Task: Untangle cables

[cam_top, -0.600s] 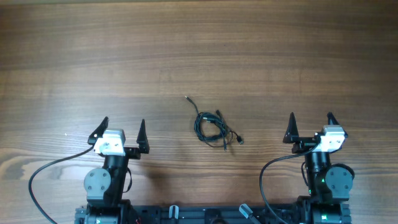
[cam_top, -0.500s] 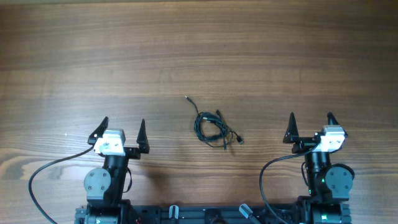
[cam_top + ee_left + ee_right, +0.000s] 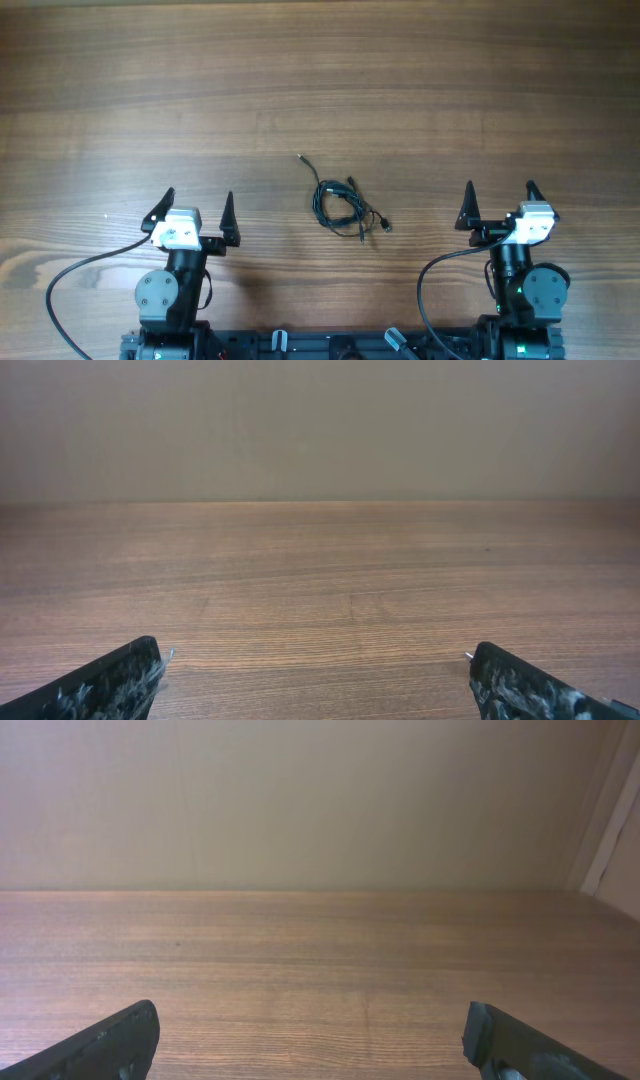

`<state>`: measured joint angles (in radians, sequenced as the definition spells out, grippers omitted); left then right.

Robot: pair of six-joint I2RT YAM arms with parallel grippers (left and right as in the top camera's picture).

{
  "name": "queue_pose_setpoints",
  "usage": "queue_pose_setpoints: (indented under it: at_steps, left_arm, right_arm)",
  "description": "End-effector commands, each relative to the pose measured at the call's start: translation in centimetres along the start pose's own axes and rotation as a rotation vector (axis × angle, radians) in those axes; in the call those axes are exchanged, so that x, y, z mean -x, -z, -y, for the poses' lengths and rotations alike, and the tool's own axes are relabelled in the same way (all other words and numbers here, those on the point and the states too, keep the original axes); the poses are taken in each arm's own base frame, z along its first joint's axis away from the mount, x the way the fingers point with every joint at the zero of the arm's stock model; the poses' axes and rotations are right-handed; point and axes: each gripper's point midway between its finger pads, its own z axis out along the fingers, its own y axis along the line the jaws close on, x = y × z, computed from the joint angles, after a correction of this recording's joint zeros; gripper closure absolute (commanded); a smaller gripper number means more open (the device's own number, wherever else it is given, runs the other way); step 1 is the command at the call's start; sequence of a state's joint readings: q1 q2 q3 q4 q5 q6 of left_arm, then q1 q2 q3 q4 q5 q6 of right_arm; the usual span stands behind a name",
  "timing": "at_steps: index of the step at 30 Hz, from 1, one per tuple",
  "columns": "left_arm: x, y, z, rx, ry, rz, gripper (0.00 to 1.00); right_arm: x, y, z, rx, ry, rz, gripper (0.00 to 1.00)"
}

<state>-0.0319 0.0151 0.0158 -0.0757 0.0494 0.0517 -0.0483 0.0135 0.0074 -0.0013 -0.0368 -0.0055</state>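
Cables lie in a small tangle on the counter, between the left tool and right tool, touching neither. Both tools' fingers are spread apart and empty.

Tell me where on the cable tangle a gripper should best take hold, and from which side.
Probably the straight tail running out of the cables toward the far left, ending in a small plug. It lies alone, flat on the table, so a straight-down approach could close on one strand rather than the bunched loops. The left gripper and right gripper are both open, away from it.
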Motion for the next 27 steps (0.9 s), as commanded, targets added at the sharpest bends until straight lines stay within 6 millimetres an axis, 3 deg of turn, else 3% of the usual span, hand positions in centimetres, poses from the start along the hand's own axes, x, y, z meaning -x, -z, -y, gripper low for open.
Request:
queue_pose_setpoints:
  at_steps: [1,12,14,20,23,27]
  left_arm:
    - [-0.5,-0.1,0.0,0.002,-0.016,-0.011,0.0]
    - [-0.5,-0.1,0.0,0.002,-0.016,-0.011,0.0]
    - [0.4,-0.1,-0.3,0.019,-0.072,0.025,0.0]
    - [-0.3,-0.1,-0.2,0.012,-0.072,-0.002,0.0]
    - [1.5,0.0,0.8,-0.04,-0.075,0.07,0.0]
    - [4.7,0.7,1.2,-0.077,0.185,0.135,0.0]
  right_arm:
    - [0.0,0.0,-0.3,0.018,0.006,0.004,0.0]
    - [0.0,0.0,-0.3,0.018,0.006,0.004,0.01]
    - [0.0,0.0,-0.3,0.018,0.006,0.004,0.0]
    - [0.0,0.0,-0.3,0.018,0.006,0.004,0.01]
    - [0.0,0.0,-0.3,0.018,0.006,0.004,0.0]
    - [0.0,0.0,-0.3,0.018,0.006,0.004,0.0]
